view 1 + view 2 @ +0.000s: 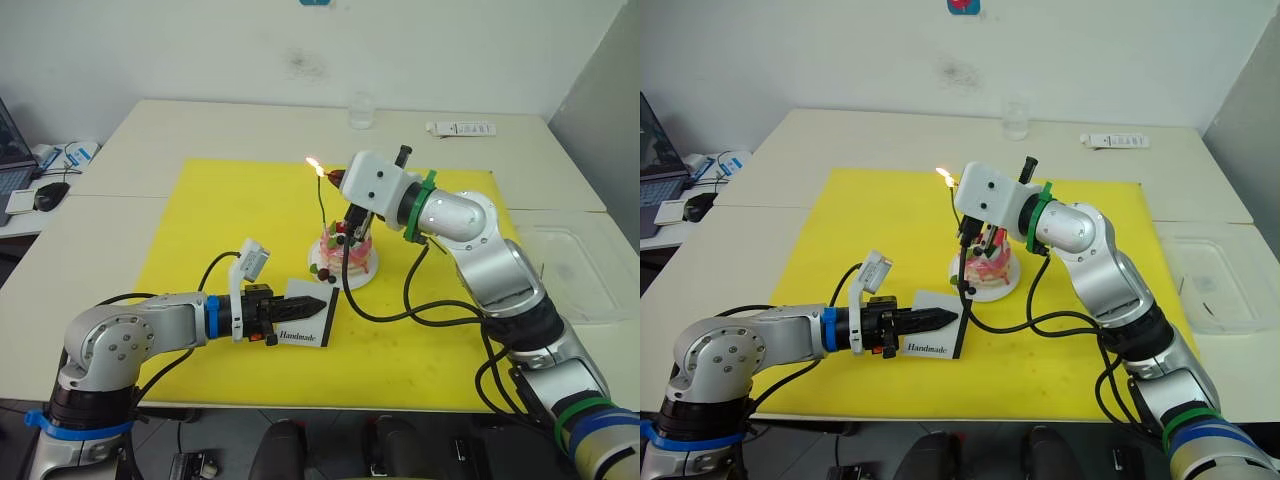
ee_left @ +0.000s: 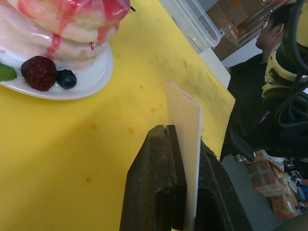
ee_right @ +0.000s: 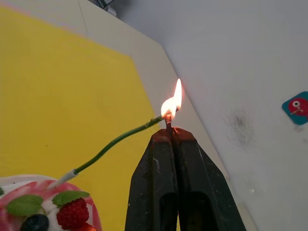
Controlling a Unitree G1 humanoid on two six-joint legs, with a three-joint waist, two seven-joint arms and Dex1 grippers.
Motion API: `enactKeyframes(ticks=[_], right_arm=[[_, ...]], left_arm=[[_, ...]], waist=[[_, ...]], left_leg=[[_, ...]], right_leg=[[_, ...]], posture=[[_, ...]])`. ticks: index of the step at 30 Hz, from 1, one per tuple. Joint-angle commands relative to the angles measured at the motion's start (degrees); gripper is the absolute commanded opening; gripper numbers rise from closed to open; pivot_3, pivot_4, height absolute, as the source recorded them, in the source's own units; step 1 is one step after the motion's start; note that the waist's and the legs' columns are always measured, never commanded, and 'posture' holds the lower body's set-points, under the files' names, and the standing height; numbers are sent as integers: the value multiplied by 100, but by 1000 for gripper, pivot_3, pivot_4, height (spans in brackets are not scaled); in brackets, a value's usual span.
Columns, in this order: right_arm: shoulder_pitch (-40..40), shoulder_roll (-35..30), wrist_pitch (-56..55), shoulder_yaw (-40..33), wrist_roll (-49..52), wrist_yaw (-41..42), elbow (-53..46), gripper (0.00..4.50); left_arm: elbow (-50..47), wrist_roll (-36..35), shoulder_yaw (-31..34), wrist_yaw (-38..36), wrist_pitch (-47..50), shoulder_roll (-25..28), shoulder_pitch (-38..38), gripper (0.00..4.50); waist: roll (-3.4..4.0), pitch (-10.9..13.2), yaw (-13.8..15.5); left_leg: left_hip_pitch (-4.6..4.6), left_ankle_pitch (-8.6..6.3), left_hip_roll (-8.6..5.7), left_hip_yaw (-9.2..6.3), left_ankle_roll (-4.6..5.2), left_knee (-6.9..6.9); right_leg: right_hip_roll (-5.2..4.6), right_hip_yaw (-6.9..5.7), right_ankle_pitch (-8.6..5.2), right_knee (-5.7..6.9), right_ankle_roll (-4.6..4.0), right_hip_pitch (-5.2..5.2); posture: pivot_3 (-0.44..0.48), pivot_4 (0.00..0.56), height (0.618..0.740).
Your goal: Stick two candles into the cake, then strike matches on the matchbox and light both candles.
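Nearest, the left gripper (image 1: 300, 306) had its black fingers clamped on the matchbox (image 1: 312, 318), holding it on edge above the yellow mat (image 1: 220, 215), to the near left of the cake. The left wrist view showed the thin white card pinched flat between the two fingers. Held upright like that with its black strip facing away from the cake, the box probably served as a steady striking surface within the other arm's reach.

Just beyond it stood the cake (image 1: 345, 252) on its small white plate (image 1: 352, 279), near the middle of the mat. One candle (image 1: 321, 205) rose from its top, thin and green, leaning slightly left.

Above the cake, the right gripper (image 1: 338, 180) had its fingers pressed tight on a match (image 3: 168, 127), of which only a short stub showed beyond the tips. Its burning end touched the candle tip, so one flame (image 1: 313, 163) covered both. The grip so near the flame suggested little match remained. A second candle could not be made out.
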Motion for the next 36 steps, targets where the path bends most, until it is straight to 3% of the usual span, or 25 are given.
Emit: enactKeyframes(ticks=[1,8,13,16,20,23,33,36], right_arm=[[204,-110,451,-387,487,277,-911,13],[1319,-602,1607,-1264,1326,443,-2497,13],[2298,-934,2866,-2623,1876,316,-3429,13],[2997,-1315,2883,-3337,1838,279,-3476,13],[3896,-1769,2491,-4613,1584,109,-2568,13],[4108,-2066,2059,-5057,1394,-120,-1655,13],[3918,-2673,1698,-5029,1236,-654,688,13],[3785,-2645,1792,-5042,1237,-899,956,679]], left_arm=[[-69,-68,71,-95,-36,31,-44,0],[-68,-95,-5,-189,29,49,-50,0],[-94,-166,-52,-317,101,70,1,0],[-121,-198,-97,-379,131,43,3,0],[-99,-188,-197,-410,106,-62,-29,0],[-108,-181,-254,-382,91,-156,-41,0],[-178,-205,-273,-191,112,-416,-3,0],[-182,-198,-258,-131,100,-469,6,0]], waist=[[0,0,2],[0,0,20],[0,0,31],[0,0,32],[0,0,34],[-1,0,30],[2,0,4],[3,0,3]], left_leg=[[0,0,0,0,0,0],[0,0,-4,1,0,1],[1,0,-3,-1,0,2],[1,0,-6,2,0,2],[1,0,-12,6,0,3],[2,0,-14,14,0,7],[10,0,-13,18,1,3],[11,0,-12,19,1,3]], right_leg=[[-1,0,0,0,0,0],[-7,-1,-2,-1,3,2],[-7,-2,-16,-1,28,4],[-8,0,-17,-2,29,5],[-8,3,-18,-6,30,5],[-8,10,-18,-6,30,5],[18,22,-19,-3,28,7],[27,24,-19,-3,28,7]], posture=[[0,150,740],[0,150,740],[0,150,740],[0,150,740],[0,150,740],[0,150,740],[0,150,740],[0,150,740]])
